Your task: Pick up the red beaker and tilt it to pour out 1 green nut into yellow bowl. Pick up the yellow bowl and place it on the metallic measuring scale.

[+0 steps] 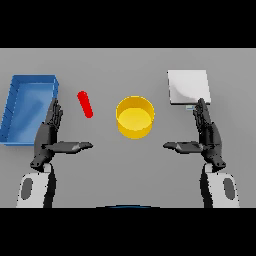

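We hold our left hand (49,140) open over the grey table (125,170), fingers straight and pointing away from us, thumb stretched inward. The red beaker (85,104) lies tilted just beyond that thumb, a little to the inside of the fingers, apart from them. A blue tray (15,107) sits beside the hand's outer edge. Our right hand (207,139) mirrors it, fingers straight, thumb pointing inward. The metallic measuring scale (188,87) lies just past its fingertips. The yellow bowl (135,117) stands between both hands, slightly farther out than the thumbs, with the red beaker between it and the left hand's fingers
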You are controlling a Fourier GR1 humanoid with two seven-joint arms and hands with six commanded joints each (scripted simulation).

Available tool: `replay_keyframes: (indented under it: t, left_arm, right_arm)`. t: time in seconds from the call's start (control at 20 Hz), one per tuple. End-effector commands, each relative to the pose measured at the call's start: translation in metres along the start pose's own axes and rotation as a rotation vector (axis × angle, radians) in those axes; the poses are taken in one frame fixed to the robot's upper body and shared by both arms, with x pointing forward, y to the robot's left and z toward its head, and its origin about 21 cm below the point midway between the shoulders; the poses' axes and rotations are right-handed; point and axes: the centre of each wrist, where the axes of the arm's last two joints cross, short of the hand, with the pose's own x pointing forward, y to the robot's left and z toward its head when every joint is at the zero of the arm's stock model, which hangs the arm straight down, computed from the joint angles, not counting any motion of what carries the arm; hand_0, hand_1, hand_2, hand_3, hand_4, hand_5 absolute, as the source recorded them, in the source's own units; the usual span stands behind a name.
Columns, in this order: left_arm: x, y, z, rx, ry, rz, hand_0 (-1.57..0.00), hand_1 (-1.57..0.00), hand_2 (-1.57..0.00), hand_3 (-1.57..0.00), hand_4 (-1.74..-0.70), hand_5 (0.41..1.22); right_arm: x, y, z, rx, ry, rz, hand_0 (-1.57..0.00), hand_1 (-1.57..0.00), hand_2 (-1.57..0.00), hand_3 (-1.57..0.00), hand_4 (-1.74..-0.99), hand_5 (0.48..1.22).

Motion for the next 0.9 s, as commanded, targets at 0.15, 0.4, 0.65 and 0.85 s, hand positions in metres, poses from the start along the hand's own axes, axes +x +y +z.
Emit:
replay_keyframes:
  t: [0.15,0.4,0.65,0.85]
  left_arm:
    - [0.001,0.003,-0.004,0.003,0.004,-0.001,0.0,0.0,0.0,0.0,-1.09,0.623]
    - [0.004,0.0,0.019,-0.031,-0.068,-0.141,0.0,0.0,0.0,0.0,-1.09,0.618]
    - [0.008,-0.004,0.019,-0.041,-0.011,-0.186,0.0,0.0,0.0,0.0,-1.09,0.613]
    - [0.004,-0.01,0.001,-0.059,-0.017,-0.214,0.0,0.0,0.0,0.0,-1.11,0.623]
  right_arm:
    - [-0.001,0.003,0.003,0.002,-0.003,-0.002,0.0,0.0,0.0,0.0,-1.128,0.66]
    - [0.002,0.017,0.03,0.057,-0.167,0.255,0.0,0.0,0.0,0.0,-1.127,0.664]
    - [0.008,0.02,0.034,0.055,-0.155,0.3,0.0,0.0,0.0,0.0,-1.12,0.66]
    - [0.009,0.021,0.036,0.045,-0.142,0.296,0.0,0.0,0.0,0.0,-1.13,0.65]
